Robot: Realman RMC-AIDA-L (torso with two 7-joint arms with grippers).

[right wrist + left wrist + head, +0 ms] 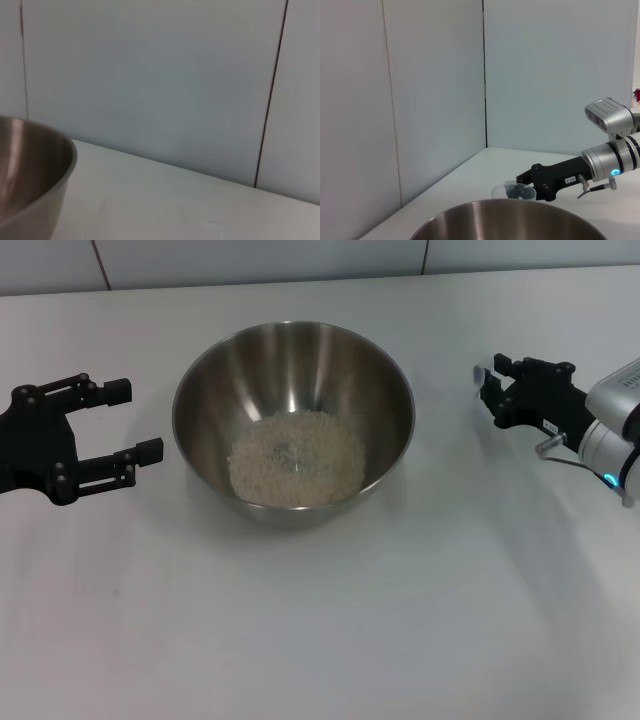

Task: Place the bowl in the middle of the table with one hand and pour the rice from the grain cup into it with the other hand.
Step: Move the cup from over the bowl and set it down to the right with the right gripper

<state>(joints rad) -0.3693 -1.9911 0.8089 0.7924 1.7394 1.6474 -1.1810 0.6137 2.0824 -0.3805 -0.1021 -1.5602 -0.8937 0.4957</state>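
The steel bowl [293,420] stands in the middle of the white table [320,640] with a pale heap of rice [297,458] in its bottom. My left gripper [140,420] hovers just left of the bowl, open and holding nothing. Right of the bowl, my right gripper [487,383] is low over the table. In the left wrist view the clear grain cup [514,191] is tipped on its side between that gripper's [520,180] fingertips and looks empty. The bowl's rim [510,207] fills the near part of that view. The right wrist view catches only the bowl's side [30,170].
Grey wall panels [435,90] close off the far edge of the table. Bare tabletop lies in front of the bowl and between the bowl and each gripper.
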